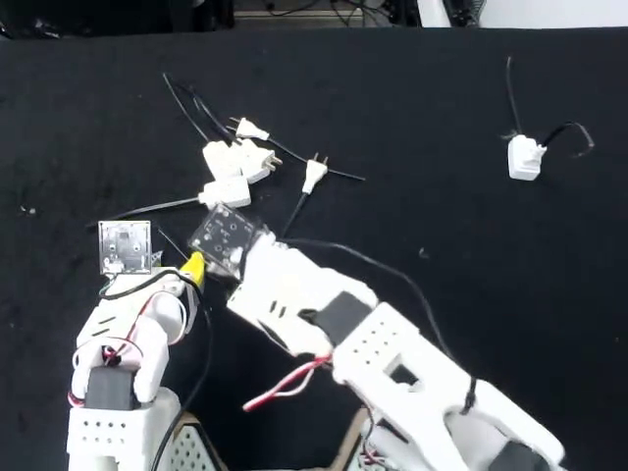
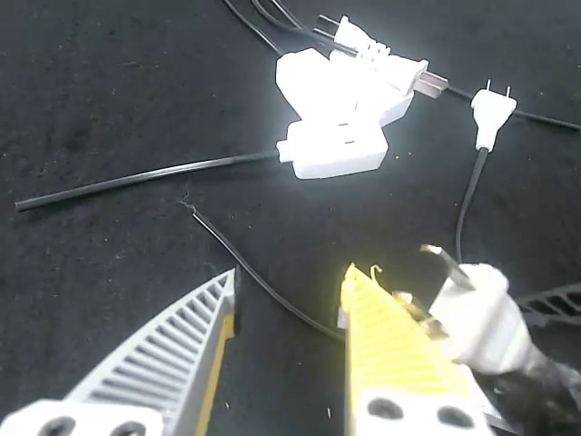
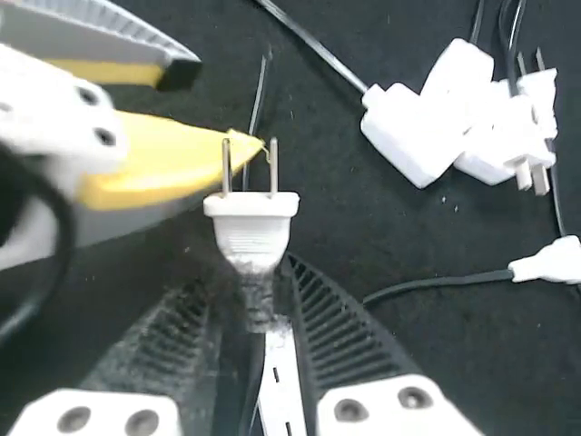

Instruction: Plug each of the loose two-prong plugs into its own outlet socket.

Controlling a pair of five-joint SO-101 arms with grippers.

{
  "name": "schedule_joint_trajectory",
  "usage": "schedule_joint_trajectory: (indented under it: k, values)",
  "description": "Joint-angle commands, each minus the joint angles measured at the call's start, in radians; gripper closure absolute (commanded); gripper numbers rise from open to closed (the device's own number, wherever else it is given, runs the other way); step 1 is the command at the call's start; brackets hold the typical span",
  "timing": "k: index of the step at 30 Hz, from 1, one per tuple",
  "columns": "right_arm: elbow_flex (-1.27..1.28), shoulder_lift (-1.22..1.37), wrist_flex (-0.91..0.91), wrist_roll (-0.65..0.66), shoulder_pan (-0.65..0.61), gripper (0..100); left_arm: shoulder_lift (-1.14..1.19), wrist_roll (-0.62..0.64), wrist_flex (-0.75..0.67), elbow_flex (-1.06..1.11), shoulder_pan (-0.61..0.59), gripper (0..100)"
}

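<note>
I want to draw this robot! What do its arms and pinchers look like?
Both arms are chunky white plastic with black motor blocks. The left arm carries red and black wires; the left gripper has one yellow and one pale grey ribbed finger. The right arm trails a red-and-white wire; the right gripper has black ribbed fingers.

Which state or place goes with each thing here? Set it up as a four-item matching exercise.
Things:
1. right gripper
2. left gripper
3. loose plug
4. lone white block

States or places:
A. with its cord, apart from the rest, toward the high view's right
B. shut on a two-prong plug, prongs pointing away from it
C. open, nothing between its fingers
D. lying beside the socket cluster

Pairs: 1-B, 2-C, 3-D, 4-A
</note>
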Motion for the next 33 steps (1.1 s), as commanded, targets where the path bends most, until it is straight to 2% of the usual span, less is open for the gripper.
schedule_joint_trajectory:
  k: [1,12,19,26,33]
  values:
    - [-0.005,-0.047,-0.02,-0.002,-0.017,98.8,-0.009,-0.009,-0.005,-0.016,0.01,81]
    - [-0.054,0.151,-0.051,0.0,-0.012,98.8,-0.009,-0.003,-0.002,-0.068,-0.001,81]
    - [-0.111,0.283,-0.063,0.0,-0.012,98.8,-0.009,-0.006,0.002,-0.071,0.033,81]
    - [-0.107,0.246,-0.054,-0.006,-0.014,98.8,-0.008,-0.028,-0.005,-0.031,0.12,81]
    - [-0.038,0.102,-0.048,-0.008,-0.014,98.8,-0.008,-0.075,-0.006,0.01,0.113,81]
